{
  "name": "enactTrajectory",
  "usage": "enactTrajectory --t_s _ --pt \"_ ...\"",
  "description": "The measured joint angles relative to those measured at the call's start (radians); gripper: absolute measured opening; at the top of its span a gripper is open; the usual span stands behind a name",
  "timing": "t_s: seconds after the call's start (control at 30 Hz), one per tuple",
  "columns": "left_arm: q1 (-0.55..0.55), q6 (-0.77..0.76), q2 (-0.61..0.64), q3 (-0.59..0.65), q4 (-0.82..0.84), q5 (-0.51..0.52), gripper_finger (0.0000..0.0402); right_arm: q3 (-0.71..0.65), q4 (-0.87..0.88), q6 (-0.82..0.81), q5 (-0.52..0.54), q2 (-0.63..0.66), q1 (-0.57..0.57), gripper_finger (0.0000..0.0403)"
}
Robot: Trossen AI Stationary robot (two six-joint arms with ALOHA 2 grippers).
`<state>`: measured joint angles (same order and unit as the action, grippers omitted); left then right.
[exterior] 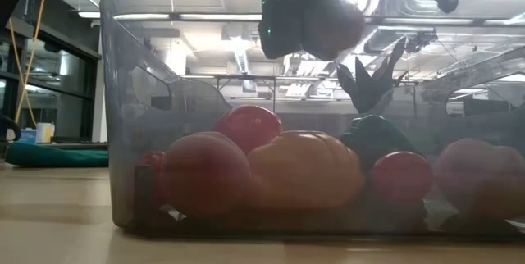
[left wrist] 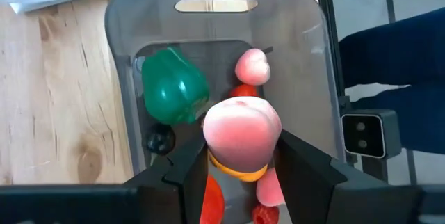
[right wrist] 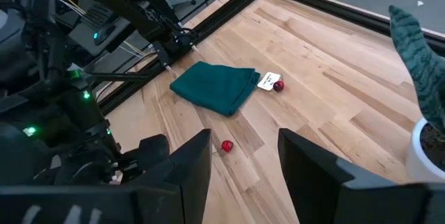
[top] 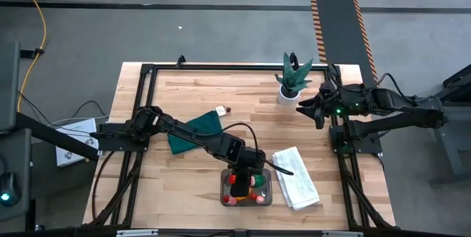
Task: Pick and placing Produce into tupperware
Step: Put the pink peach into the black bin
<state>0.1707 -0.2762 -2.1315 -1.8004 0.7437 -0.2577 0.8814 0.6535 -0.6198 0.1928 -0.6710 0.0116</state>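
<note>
Now my left gripper (left wrist: 240,172), clamped on a pink fruit (left wrist: 241,132), hovers over the tupperware (left wrist: 215,5), needing only release; right gripper (right wrist: 243,158) waits open, far right.

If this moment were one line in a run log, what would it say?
left tool: holding pink toy fruit over tupperware | right tool: open, waiting by potted plant | two red pieces loose on table

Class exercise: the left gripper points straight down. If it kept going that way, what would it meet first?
Probably the toy produce already in the tupperware. The left gripper, holding a pink fruit, hangs just above them; exactly which piece is unclear.
</note>
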Motion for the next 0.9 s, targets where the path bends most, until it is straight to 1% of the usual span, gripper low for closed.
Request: enactTrajectory --t_s 0.4,0.47,0.57,0.63,0.67,0.9 --pt "0.003 -0.047 -0.011 -0.001 -0.116 0.002 0.0145 0.000 0.001 0.026 -0.001 0.005 0.000 0.0156" --pt "0.003 -0.054 -0.018 0.000 -0.099 -0.011 0.0145 0.000 0.001 0.029 -0.001 0.006 0.000 0.0156" --pt "0.007 -0.069 -0.042 -0.005 -0.124 -0.026 0.0145 0.000 0.001 0.036 -0.001 0.005 0.000 0.0156" --pt "0.012 -0.073 -0.054 0.002 -0.080 -0.033 0.0145 0.000 0.001 0.037 -0.002 0.006 0.000 0.0156" --pt "0.013 -0.075 -0.065 0.002 -0.093 -0.035 0.0145 0.000 0.001 0.037 -0.003 0.006 0.000 0.0156" --pt "0.027 -0.072 -0.082 -0.001 -0.114 -0.023 0.0145 0.000 -0.002 0.041 -0.004 0.005 0.000 0.0156"
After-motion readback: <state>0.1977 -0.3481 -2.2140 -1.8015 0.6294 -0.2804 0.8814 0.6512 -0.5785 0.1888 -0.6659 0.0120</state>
